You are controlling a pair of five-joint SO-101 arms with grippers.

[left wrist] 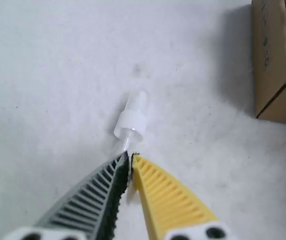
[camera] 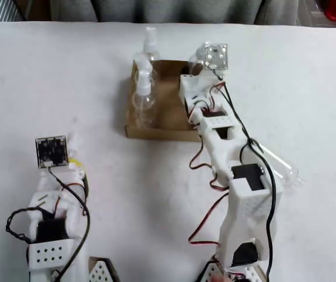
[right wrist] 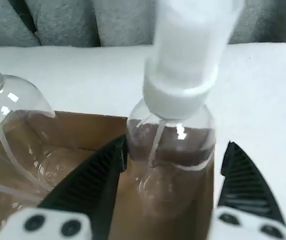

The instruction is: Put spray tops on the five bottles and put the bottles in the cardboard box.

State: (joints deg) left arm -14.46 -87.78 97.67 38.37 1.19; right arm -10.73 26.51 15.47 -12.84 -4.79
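A white spray top (left wrist: 131, 117) lies on the white table, and my left gripper (left wrist: 129, 157) is shut on its thin dip tube. The left arm (camera: 50, 223) is at the near left of the table. My right gripper (right wrist: 175, 145) is open around a clear bottle (right wrist: 170, 145) with a spray top, which stands upright at the far right corner of the cardboard box (camera: 168, 111). Three more topped bottles (camera: 144, 94) stand along the box's left side. Another clear bottle (camera: 282, 167) lies on the table, partly hidden by the right arm (camera: 238, 170).
The box's corner (left wrist: 273, 75) is well to the side of the spray top. A second topped bottle (right wrist: 13, 100) stands in the box (right wrist: 83, 125) beside the right gripper. Grey fabric runs along the table's far edge.
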